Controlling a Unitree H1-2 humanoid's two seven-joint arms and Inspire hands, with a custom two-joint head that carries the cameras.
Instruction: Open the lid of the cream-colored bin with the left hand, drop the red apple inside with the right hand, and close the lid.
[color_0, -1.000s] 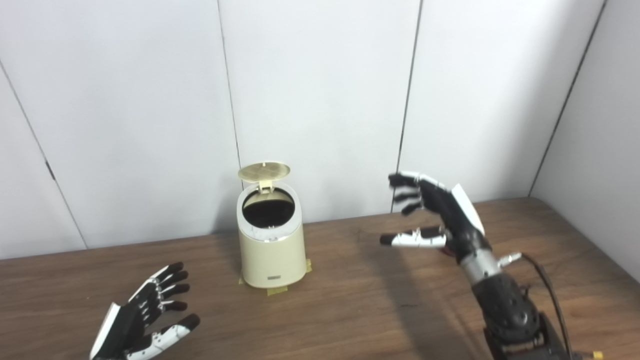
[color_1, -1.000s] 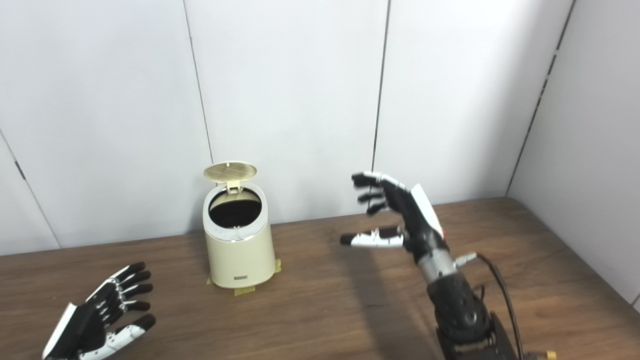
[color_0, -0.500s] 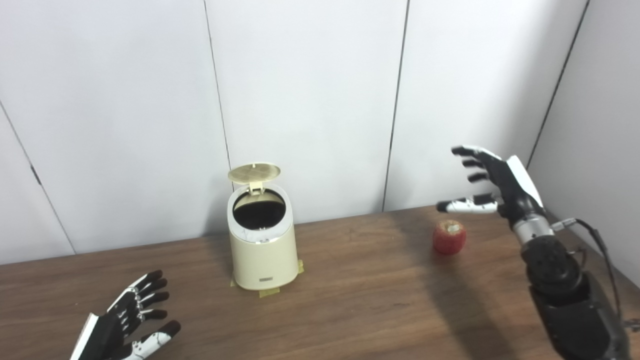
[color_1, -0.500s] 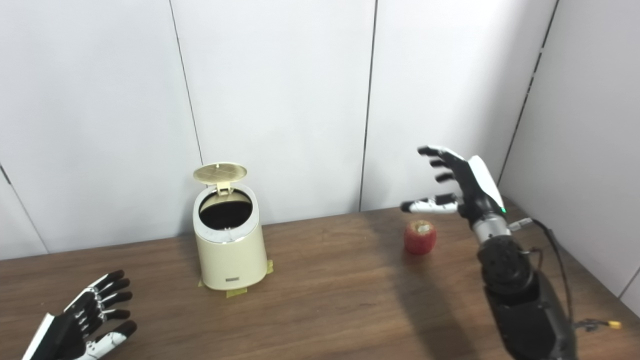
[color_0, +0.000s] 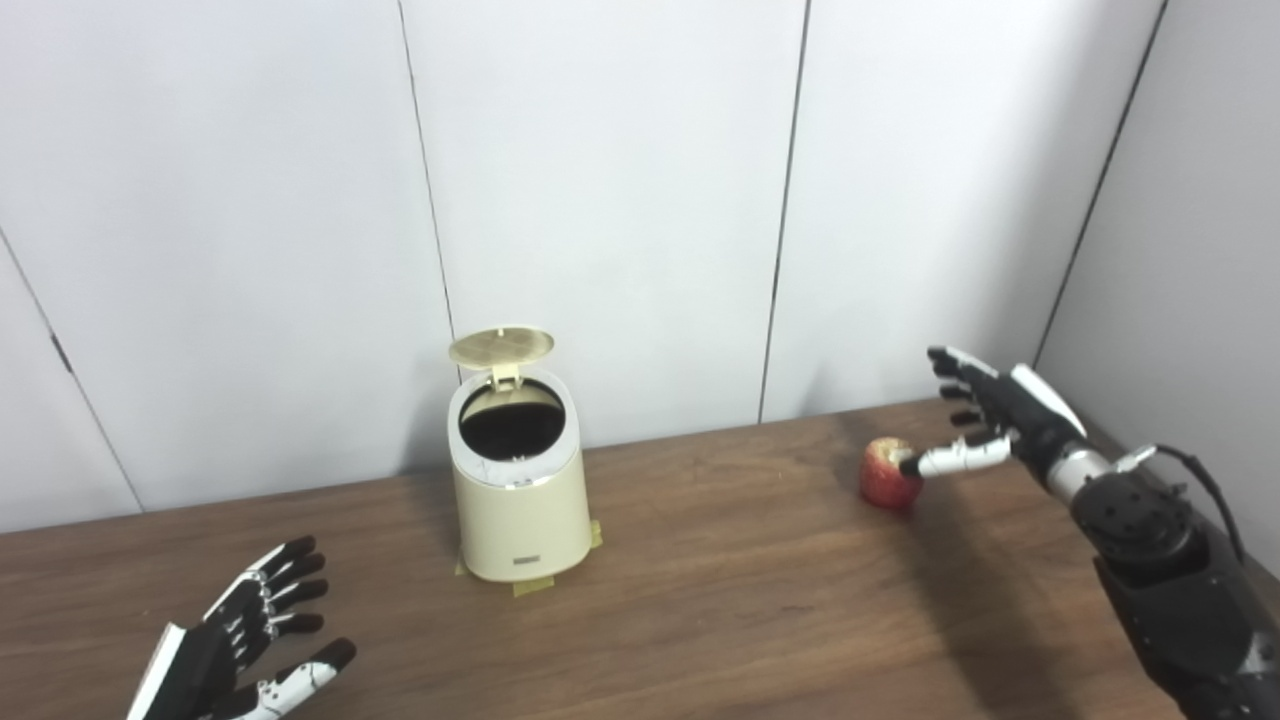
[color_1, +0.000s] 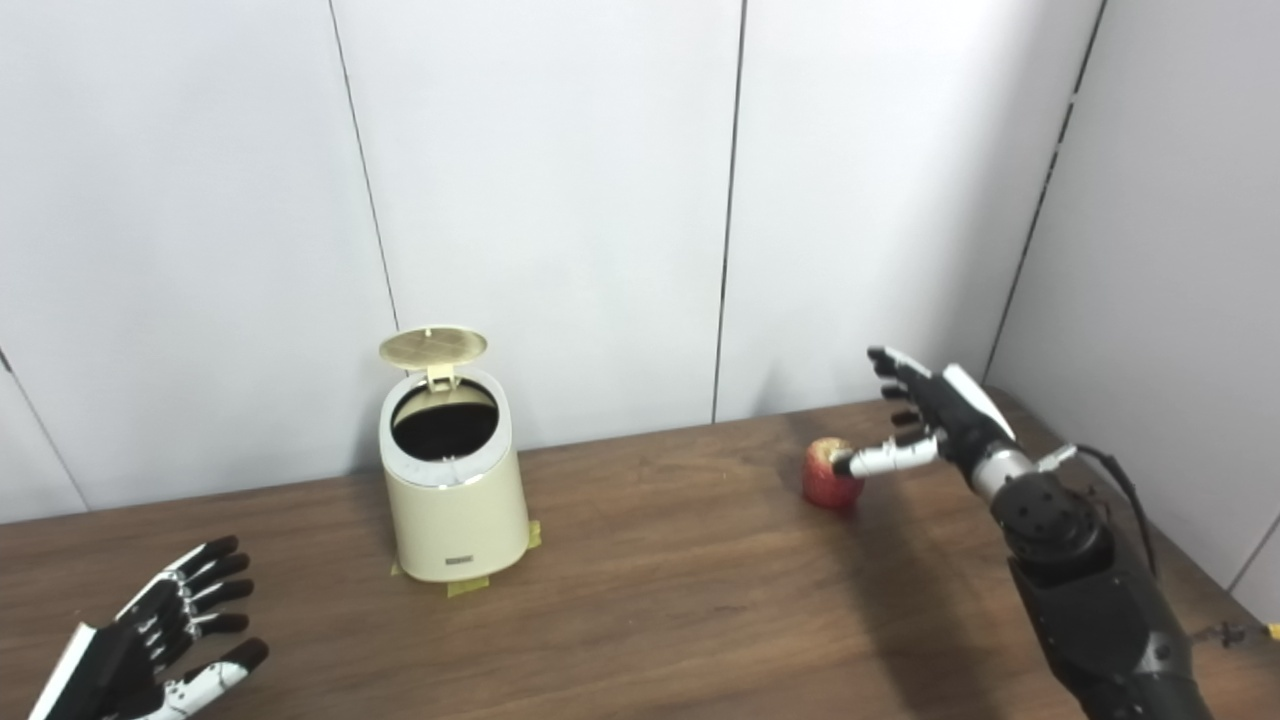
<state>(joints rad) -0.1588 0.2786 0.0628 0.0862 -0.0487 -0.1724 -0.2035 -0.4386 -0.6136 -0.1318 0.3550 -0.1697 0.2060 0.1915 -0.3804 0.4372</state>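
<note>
Lid (color_0: 501, 345) on the cream-colored bin (color_0: 517, 500) is up, mouth open, so my step in hand is the apple grab.

Red apple (color_0: 888, 476) sits on the table (color_0: 720, 590), far right side, well apart from the bin. My right hand (color_0: 990, 420) is just beside it on the right and slightly above, fingers spread, holding nothing. Thumb tip looks to be touching or nearly touching the apple's near flank; can't tell contact for sure. The other fingers arch above and behind it, not around it yet.

Key relation: apple lies to the left of my right palm, between palm and bin. So the hand needs to slide left and drop a bit before closing. It's roundish, no long axis to align on, and could roll away if the thumb nudges first.

Left hand (color_0: 240, 655) is low at the near left, fingers apart, empty, far from the apple. Right hand is clearly the nearer one.
</note>
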